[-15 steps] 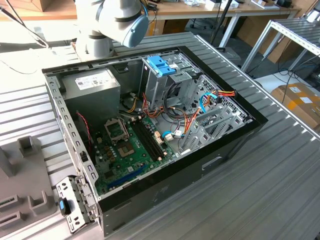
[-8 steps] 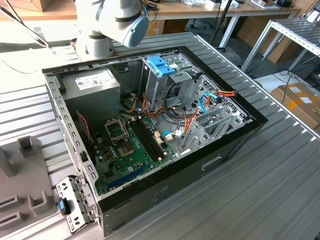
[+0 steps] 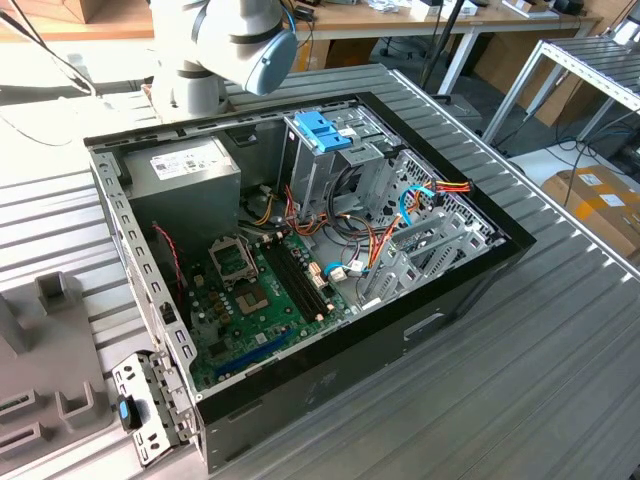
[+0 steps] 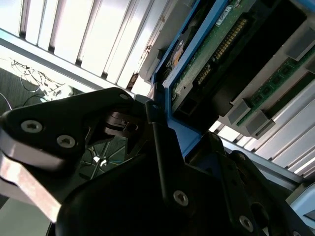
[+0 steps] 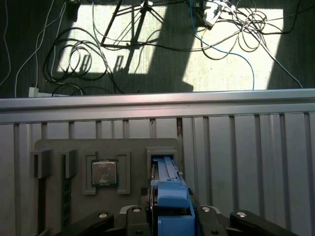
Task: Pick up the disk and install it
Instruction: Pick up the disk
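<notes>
The work surface is a ribbed metal table. In the exterior view one open computer case lies on it, motherboard up. One broad blue handle stands on the drive cage inside. The robot arm rises behind the case.

In the first wrist view, the table edge gives way to a dark floor strewn with cables. One grey tray lies on the ribs, with one processor chip seated in a pocket. Beside that pocket the one disk stands on edge in a slot. The gripper sits over it, a black finger on either side of the blue carrier.

In the second wrist view the jaws appear closed onto the disk's blue rail, with no gap showing at the nearer finger. The green circuit board faces the camera.

By my reading the pick-up is in hand: the disk is gripped but not yet clear of its slot, and nothing is installed. Lifting it would call for a straight pull along the slot, since any tilt could bind the rails.
</notes>
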Motion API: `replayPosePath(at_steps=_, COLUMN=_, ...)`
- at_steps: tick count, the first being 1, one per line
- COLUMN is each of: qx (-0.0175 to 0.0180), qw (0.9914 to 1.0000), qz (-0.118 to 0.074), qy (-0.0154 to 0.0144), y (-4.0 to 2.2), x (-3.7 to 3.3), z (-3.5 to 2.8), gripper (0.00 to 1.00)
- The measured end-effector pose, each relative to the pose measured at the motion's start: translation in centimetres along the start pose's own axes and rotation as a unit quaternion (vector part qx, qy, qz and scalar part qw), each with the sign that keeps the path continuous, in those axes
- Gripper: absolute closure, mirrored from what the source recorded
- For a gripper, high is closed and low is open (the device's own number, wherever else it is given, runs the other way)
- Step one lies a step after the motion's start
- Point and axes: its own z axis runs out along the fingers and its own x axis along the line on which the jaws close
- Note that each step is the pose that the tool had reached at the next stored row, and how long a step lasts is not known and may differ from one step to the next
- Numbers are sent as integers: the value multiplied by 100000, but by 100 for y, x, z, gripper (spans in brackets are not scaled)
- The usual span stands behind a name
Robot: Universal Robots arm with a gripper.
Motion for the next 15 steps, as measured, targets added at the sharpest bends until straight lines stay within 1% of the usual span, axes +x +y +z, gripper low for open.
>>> replayPosePath(at_steps=9, qx=6, qw=100000, qz=1, qy=-4, y=3, x=-2, z=-57, gripper=63)
replayPosePath(at_steps=15, qx=9, qw=100000, qz=0, qy=-5, y=4, x=-2, z=-79, gripper=63)
